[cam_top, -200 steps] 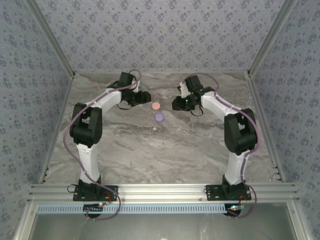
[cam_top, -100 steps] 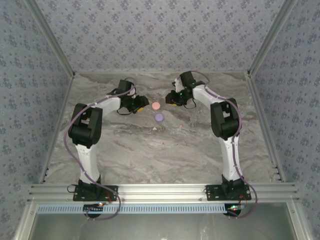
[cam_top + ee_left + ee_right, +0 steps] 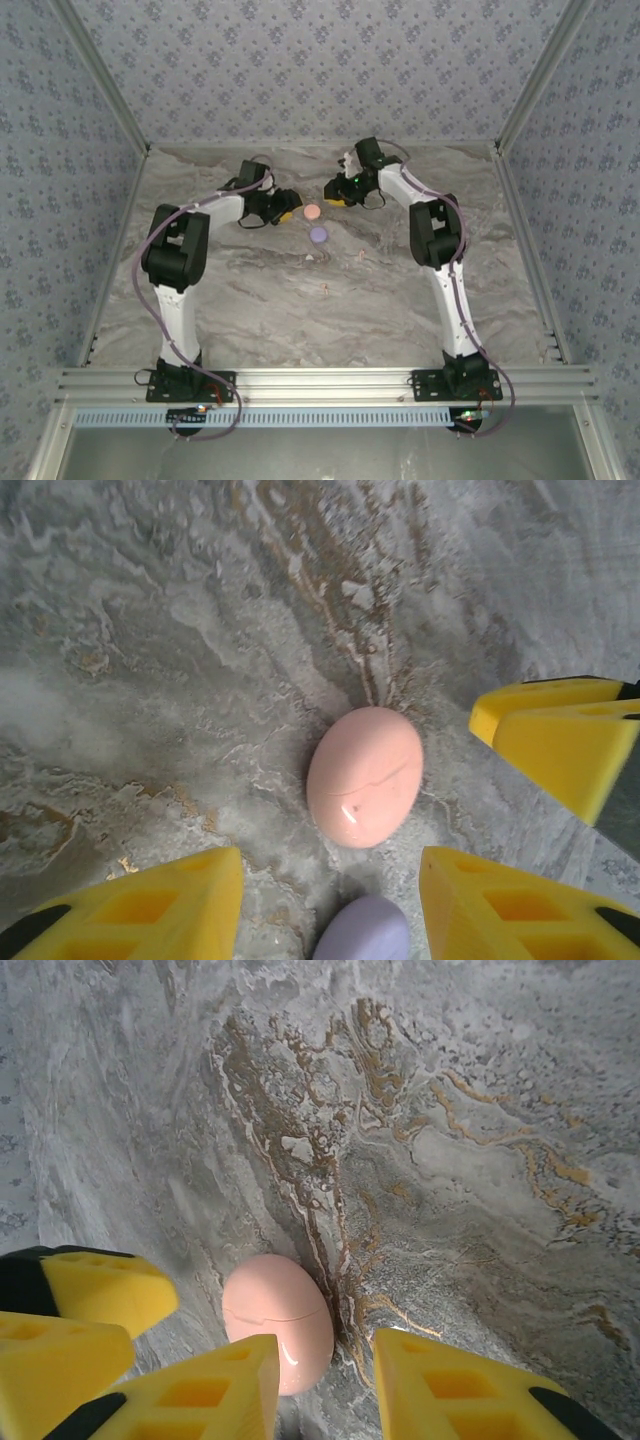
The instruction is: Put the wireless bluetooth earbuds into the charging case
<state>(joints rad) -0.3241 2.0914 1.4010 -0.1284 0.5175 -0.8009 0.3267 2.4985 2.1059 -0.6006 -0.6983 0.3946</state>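
Pink charging case [image 3: 364,776] lies far-centre, between left gripper [image 3: 287,211] and right gripper [image 3: 334,196]; the 2 sets of jaws parted, empty.

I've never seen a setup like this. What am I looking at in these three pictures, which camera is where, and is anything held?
These are two robot arms bolted to the near edge of a marble-patterned table. The wide picture comes from a fixed camera above and behind them. The other two come from a camera on each wrist, so the yellow wedges at the bottom are that arm's own fingers. The left gripper and right gripper face each other across a closed pink egg-shaped case lying on the table. A lilac case lies just nearer the arms. Two tiny pink pieces, likely earbuds, lie nearer still. Both grippers are open and hold nothing.
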